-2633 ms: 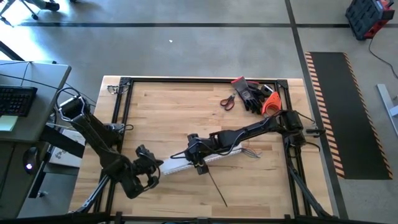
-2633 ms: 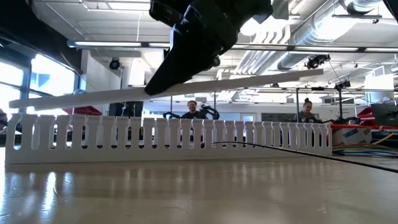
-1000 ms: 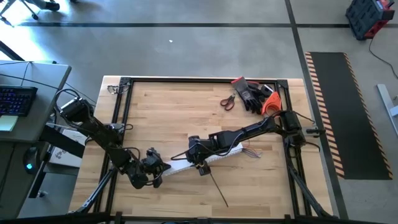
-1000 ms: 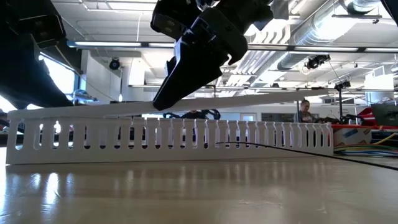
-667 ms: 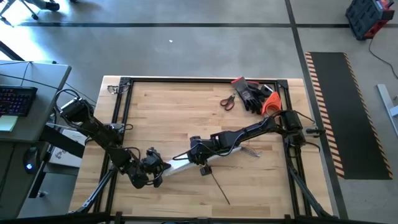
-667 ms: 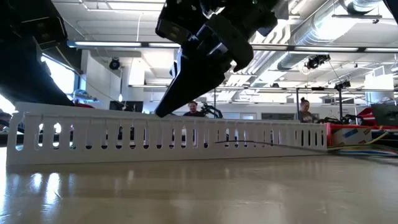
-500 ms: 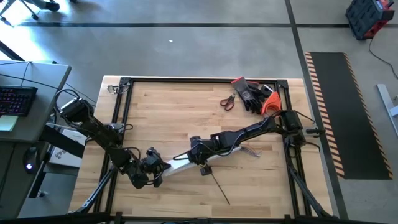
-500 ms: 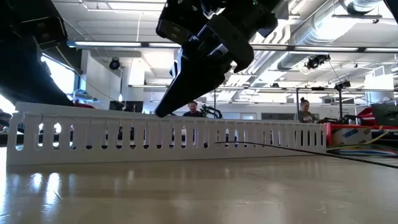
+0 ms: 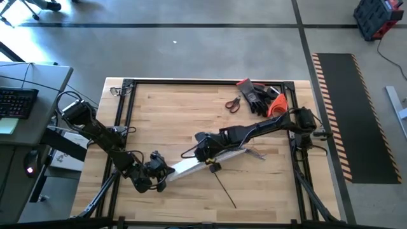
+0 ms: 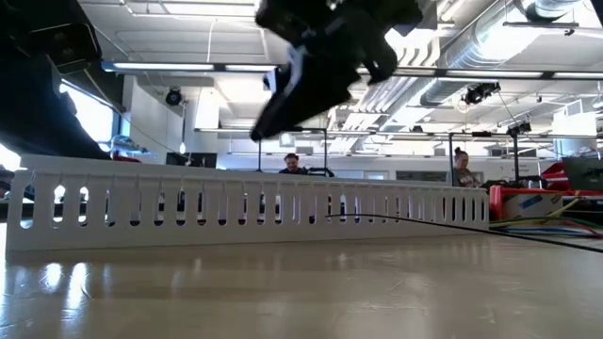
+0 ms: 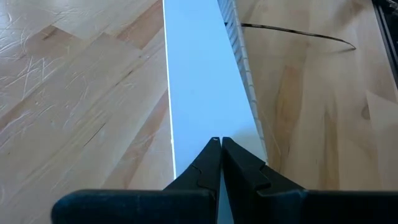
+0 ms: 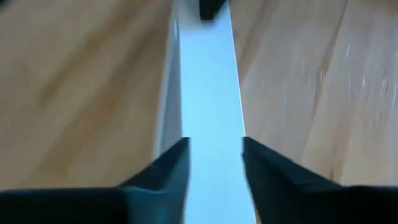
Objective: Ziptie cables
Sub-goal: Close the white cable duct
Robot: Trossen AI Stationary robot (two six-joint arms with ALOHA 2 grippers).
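A long white comb-toothed duct (image 9: pixel 184 167) lies slantwise on the wooden table with its flat white lid (image 11: pixel 199 81) on top. My left gripper (image 9: pixel 160 170) is shut at the duct's left end. My right gripper (image 9: pixel 202 152) hangs open above the duct's middle (image 10: pixel 236 207), clear of it. In the right wrist view its fingers (image 12: pixel 174 165) stand on either side of the lid (image 12: pixel 208 93) below. The cables (image 9: pixel 255 154) lie loose on the table at the duct's right end, and show as coloured strands (image 10: pixel 556 226) in the low view. My left gripper has its shut fingertips (image 11: pixel 211 152) on the top face of the lid (image 11: pixel 205 127), near the duct's left end. The fingers slant down from the table's left near side and lie along the duct. The duct stands flat on the table.
A thin black strip (image 9: pixel 224 189) lies on the table near the duct, running toward the near edge. Scissors (image 9: pixel 233 104), black gloves (image 9: pixel 257 95) and an orange tool (image 9: pixel 275 105) lie at the far right. A black frame (image 9: pixel 121 114) borders the table.
The lid, held up at a slant over the duct a second ago, has come down flat onto it. My right gripper has then lifted clear of the duct and drawn back toward the table's far edge. The duct has stayed in place, and my left gripper has come down onto the lid at the duct's left end.
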